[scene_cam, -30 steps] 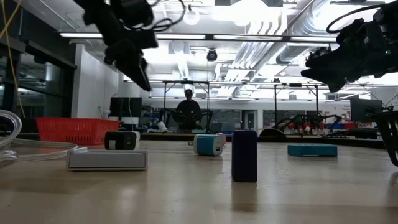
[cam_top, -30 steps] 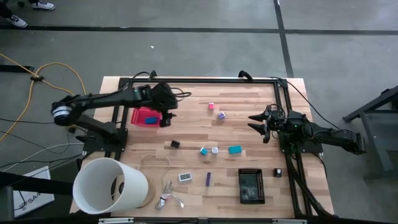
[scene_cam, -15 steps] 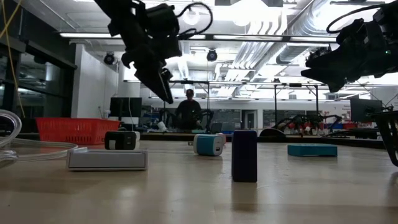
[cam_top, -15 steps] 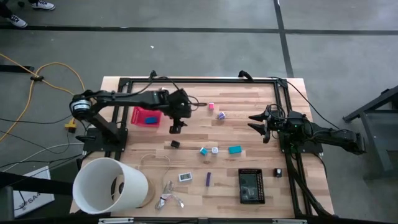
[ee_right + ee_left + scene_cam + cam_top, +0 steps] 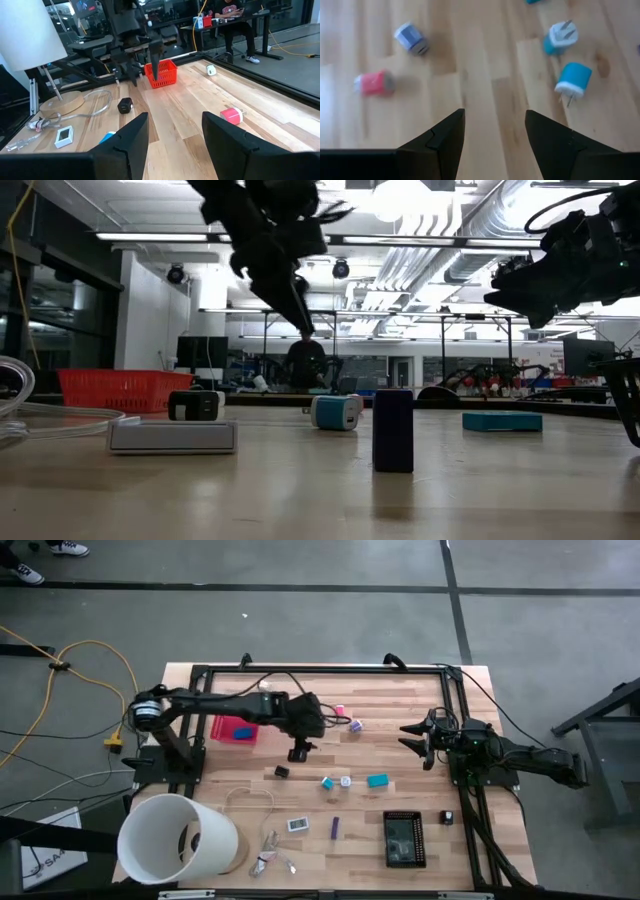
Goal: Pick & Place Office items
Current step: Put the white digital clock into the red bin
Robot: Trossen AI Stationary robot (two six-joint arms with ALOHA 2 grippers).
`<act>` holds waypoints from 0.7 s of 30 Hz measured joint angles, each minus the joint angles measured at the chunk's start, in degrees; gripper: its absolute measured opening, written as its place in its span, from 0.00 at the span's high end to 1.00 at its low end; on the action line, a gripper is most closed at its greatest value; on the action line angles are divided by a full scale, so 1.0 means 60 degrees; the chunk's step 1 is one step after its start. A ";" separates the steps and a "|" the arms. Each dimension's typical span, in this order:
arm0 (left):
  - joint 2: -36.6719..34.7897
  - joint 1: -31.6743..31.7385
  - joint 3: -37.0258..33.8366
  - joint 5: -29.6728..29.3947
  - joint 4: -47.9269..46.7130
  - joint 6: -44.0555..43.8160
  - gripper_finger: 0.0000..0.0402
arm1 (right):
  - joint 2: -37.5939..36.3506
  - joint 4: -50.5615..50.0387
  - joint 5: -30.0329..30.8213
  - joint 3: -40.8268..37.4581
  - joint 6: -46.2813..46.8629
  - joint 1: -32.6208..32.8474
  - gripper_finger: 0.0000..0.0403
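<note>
My left gripper (image 5: 298, 753) is open and empty. It hangs over bare table right of the red basket (image 5: 235, 728), which holds a blue piece (image 5: 244, 731). In its wrist view the gripper (image 5: 495, 135) looks down on a pink piece (image 5: 374, 83), a purple-grey plug (image 5: 411, 38) and two teal plugs (image 5: 573, 79). A black block (image 5: 282, 772), a teal block (image 5: 377, 780), a purple block (image 5: 335, 827) and a white/silver block (image 5: 298, 825) lie flat on the wood. My right gripper (image 5: 408, 737) waits open at the right side, above the table.
A lamp with a big white shade stands at the near left corner, beside a pale wire loop (image 5: 250, 795) and a silvery clump (image 5: 272, 860). A black mesh tray and a small black piece (image 5: 447, 817) lie near right. A black frame (image 5: 320, 668) borders the table.
My left gripper has swung from above the red basket toward the table's right, and a little toward the near edge, coming lower over the wood. The right arm and the pieces on the table have stayed put.
</note>
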 joint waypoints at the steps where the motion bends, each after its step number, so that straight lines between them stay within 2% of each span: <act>1: 0.0192 0.0000 0.0169 0.0270 0.0020 0.0142 0.50 | 0.0004 0.0002 -0.0007 0.0000 -0.0004 0.0000 0.57; 6: 0.0888 -0.0215 0.0801 0.0888 -0.0169 0.0518 0.50 | 0.0030 0.0005 -0.0012 0.0000 -0.0001 -0.0001 0.57; 14: 0.0928 -0.1452 0.1127 0.0157 -0.0093 0.0464 0.50 | 0.0087 0.0002 -0.0018 0.0002 -0.0001 -0.0001 0.57; 21: 0.0928 -0.2213 0.1175 0.0593 0.0029 0.0664 0.50 | 0.0091 0.0002 -0.0011 0.0002 -0.0003 0.0001 0.57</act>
